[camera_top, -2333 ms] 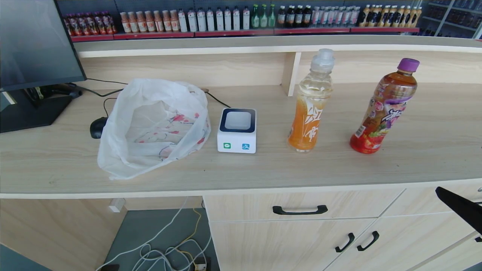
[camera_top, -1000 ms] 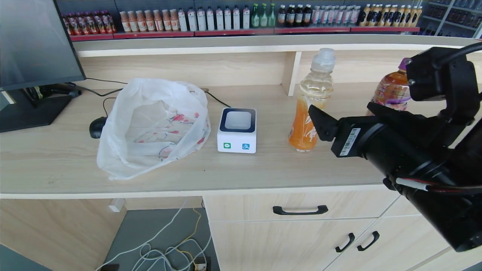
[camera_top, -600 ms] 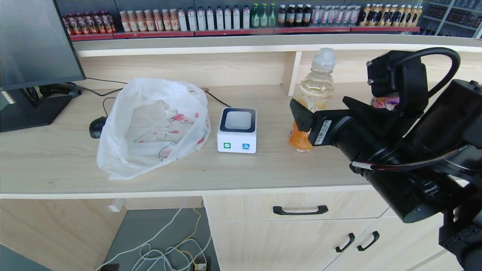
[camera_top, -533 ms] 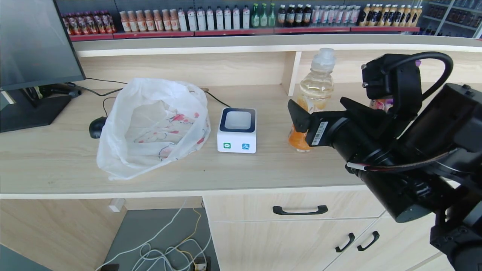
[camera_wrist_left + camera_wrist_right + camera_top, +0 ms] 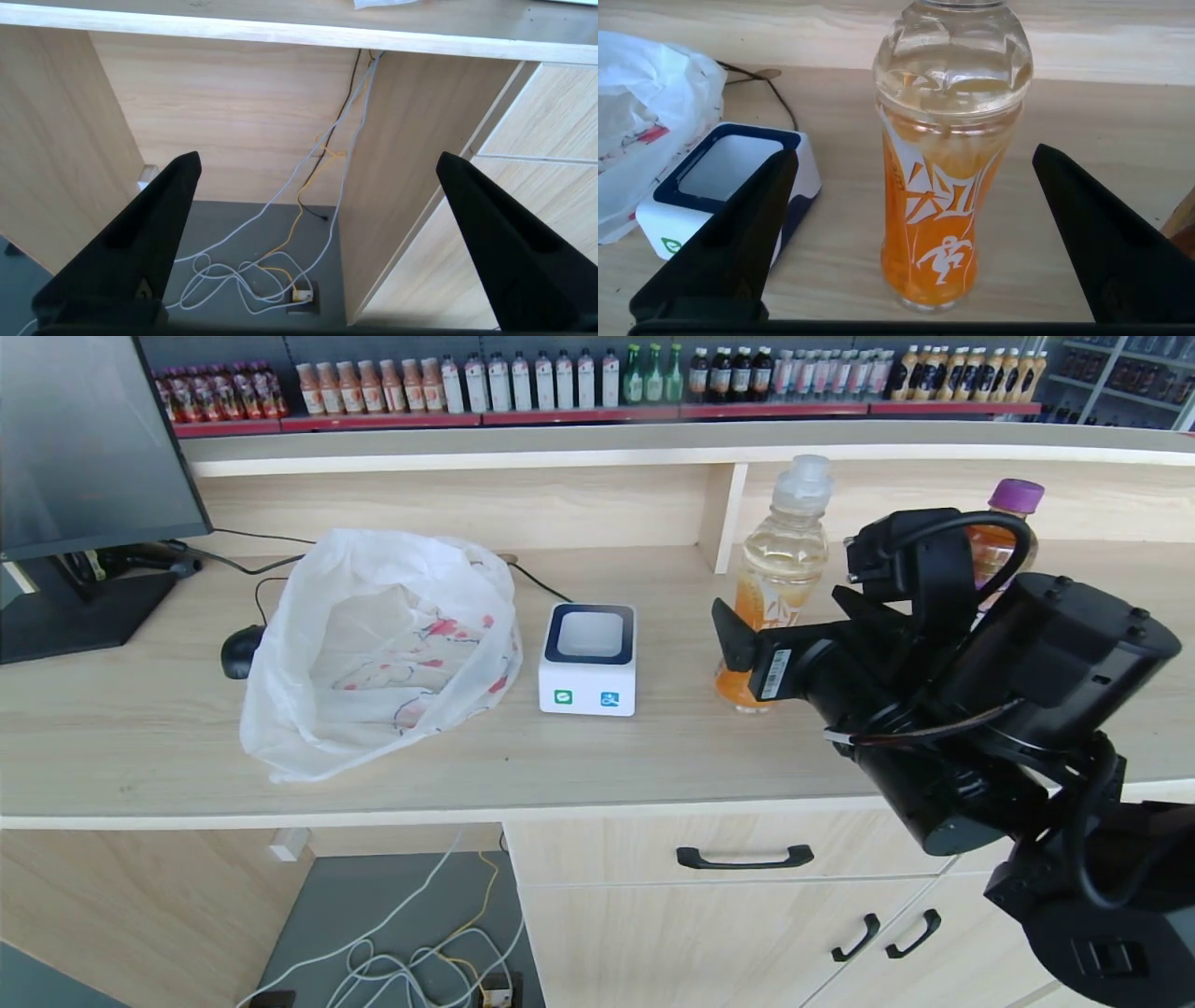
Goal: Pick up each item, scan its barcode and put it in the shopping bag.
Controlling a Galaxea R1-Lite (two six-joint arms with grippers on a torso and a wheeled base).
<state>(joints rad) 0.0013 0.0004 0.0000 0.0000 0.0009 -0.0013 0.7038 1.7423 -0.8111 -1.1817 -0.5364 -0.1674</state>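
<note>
An orange drink bottle (image 5: pixel 777 581) with a clear cap stands upright on the wooden counter (image 5: pixel 653 756), right of the white scanner box (image 5: pixel 588 659). My right gripper (image 5: pixel 782 612) is open at the bottle's lower half. In the right wrist view the orange bottle (image 5: pixel 949 196) stands between the spread fingers of the right gripper (image 5: pixel 915 159), touching neither. A purple-capped red tea bottle (image 5: pixel 1006 527) stands behind the arm, mostly hidden. The white shopping bag (image 5: pixel 383 644) lies open left of the scanner. My left gripper (image 5: pixel 318 173) hangs open and empty in front of the counter, above its top.
A monitor (image 5: pixel 89 439) and a black mouse (image 5: pixel 241 651) sit at the counter's left. A raised back ledge with a wooden divider (image 5: pixel 726 513) runs behind the bottles. Drawers (image 5: pixel 744 857) front the counter below; cables (image 5: pixel 280 252) lie on the floor.
My right arm has come up from the lower right and moved left and forward to the orange bottle, its open fingers now on either side of it. The bottles, scanner and bag have not moved.
</note>
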